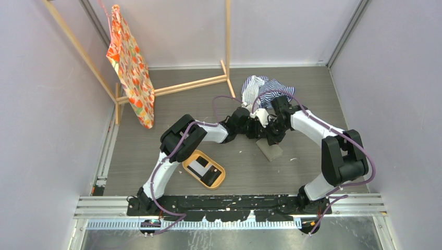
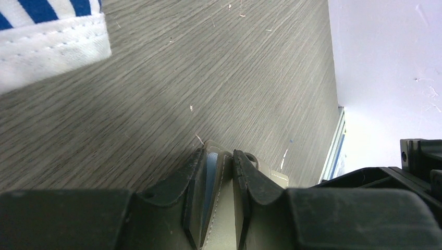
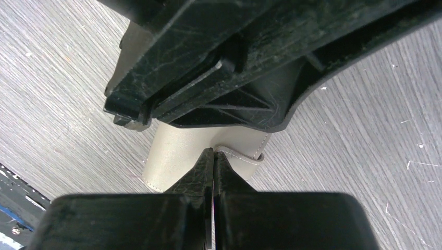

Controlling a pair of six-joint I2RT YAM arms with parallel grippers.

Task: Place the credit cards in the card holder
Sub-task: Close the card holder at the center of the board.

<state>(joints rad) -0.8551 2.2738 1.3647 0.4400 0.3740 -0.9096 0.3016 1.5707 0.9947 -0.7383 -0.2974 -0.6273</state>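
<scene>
Card holder [image 2: 223, 208] within left gripper [image 2: 218, 159]

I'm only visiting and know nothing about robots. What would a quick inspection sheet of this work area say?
Surface: grey wood-grain table, with small pale specks.
Job's things: card holder between the two pincers; credit cards, a white and a black one visible, in the oval orange tray.
Clutter: blue-and-white striped cloth; orange patterned cloth hanging on a wooden frame.
Pincers: left pincer clamped on the card holder; right pincer shut, tips at its flap.
Cables: purple cables looped along both arms.
Surroundings: pale walls on three sides.
</scene>
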